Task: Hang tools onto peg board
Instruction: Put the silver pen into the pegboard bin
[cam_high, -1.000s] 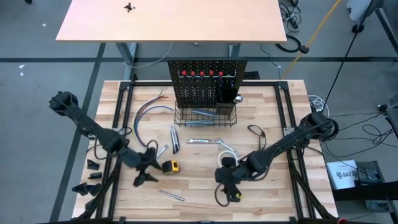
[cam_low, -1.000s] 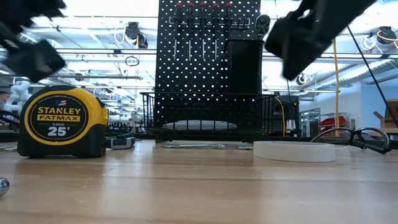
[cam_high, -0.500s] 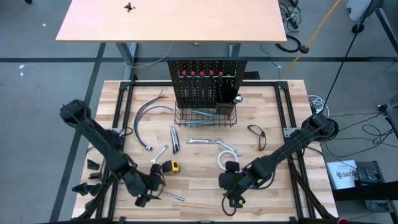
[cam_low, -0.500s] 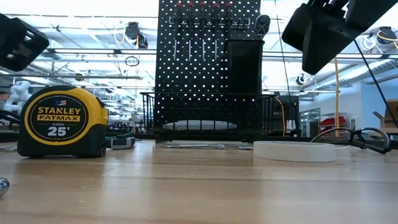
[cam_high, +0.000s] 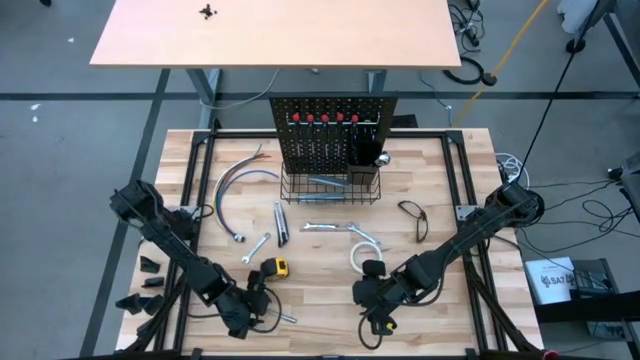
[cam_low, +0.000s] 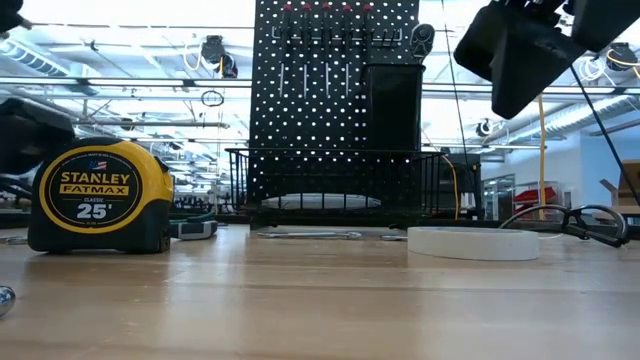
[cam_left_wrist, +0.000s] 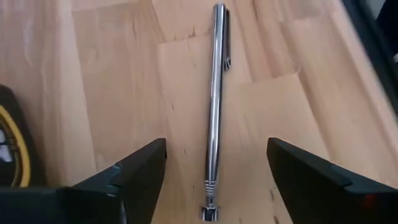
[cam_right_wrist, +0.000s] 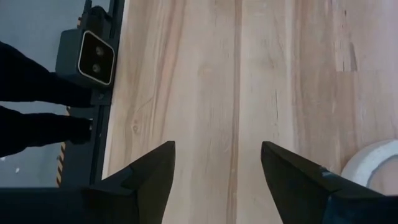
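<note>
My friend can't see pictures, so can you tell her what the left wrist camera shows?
A long shiny silver rod lies flat on the wooden table, lined up in the gap between the left gripper's two open dark fingers, which are not touching it. A bit of the yellow-and-black tape measure peeks in at the edge.

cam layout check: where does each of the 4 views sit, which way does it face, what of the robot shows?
High: overhead, straight down on the table; both arms, peg board.
Low: table-top height, level across toward the peg board; one arm's dark block at upper right, another dark blur at left.
Left wrist: looks down past the open left pincer at a silver pen-like tool.
Right wrist: looks down past the open right pincer at bare wood.
Shared: tape measure in high and low; white tape roll in low and right wrist.
</note>
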